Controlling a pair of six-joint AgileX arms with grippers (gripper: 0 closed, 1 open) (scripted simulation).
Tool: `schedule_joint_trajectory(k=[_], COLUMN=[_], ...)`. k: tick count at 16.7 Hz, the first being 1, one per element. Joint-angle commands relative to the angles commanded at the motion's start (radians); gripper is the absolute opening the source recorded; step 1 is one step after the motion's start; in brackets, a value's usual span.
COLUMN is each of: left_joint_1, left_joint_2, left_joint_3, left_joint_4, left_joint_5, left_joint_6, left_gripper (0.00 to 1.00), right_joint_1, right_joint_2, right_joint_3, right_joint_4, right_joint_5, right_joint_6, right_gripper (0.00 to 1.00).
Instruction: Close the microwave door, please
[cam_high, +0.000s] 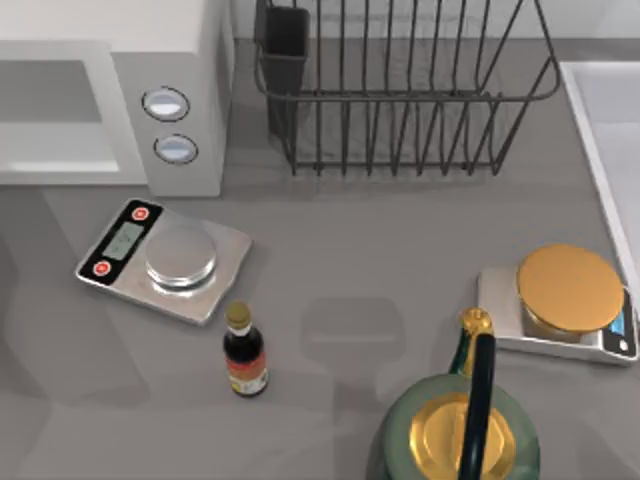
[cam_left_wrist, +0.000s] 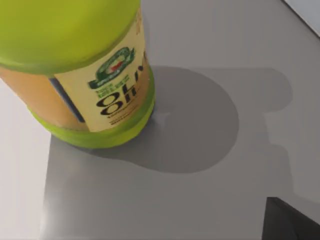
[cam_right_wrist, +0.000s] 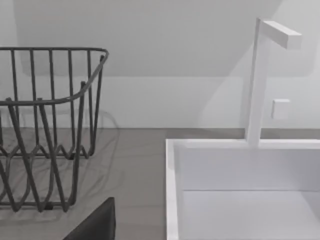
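Standing on grey table: microwave far-left, dish rack beside.

The microwave sits at the table's far left, with the dish rack beside it on the right. In front lie a scale and a bottle; a kettle stands near right.

Mostly matt grey and glossy plastic here

The desk looks smooth and matt; the microwave is plain white, plastic-looking, its dials silver-rimmed. The scale at 9 o'clock has a brushed-metal sheen, the dish rack is dark wire, the kettle glossy green with gold metal.
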Motion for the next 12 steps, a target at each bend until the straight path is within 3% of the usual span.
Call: schedule_joint_trajectory(k=[5,12], left_joint_1=[-0.034,-0.290], left_joint_2=[-0.037,-0.301], left_joint_3=[-0.039,-0.272], left_joint_4=[0.014,0.100], left_joint_5=[-0.022,-0.168], left_joint_6=[-0.039,-0.278], left_gripper=[0.00,0.00], right_joint_1=[0.000,0.000], right_joint_2=[0.000,0.000], right_joint_3=[0.000,0.000], right_joint_4=[0.000,0.000], right_joint_5=[0.000,0.000], right_joint_6=[0.000,0.000], right_gripper=[1.00,1.00])
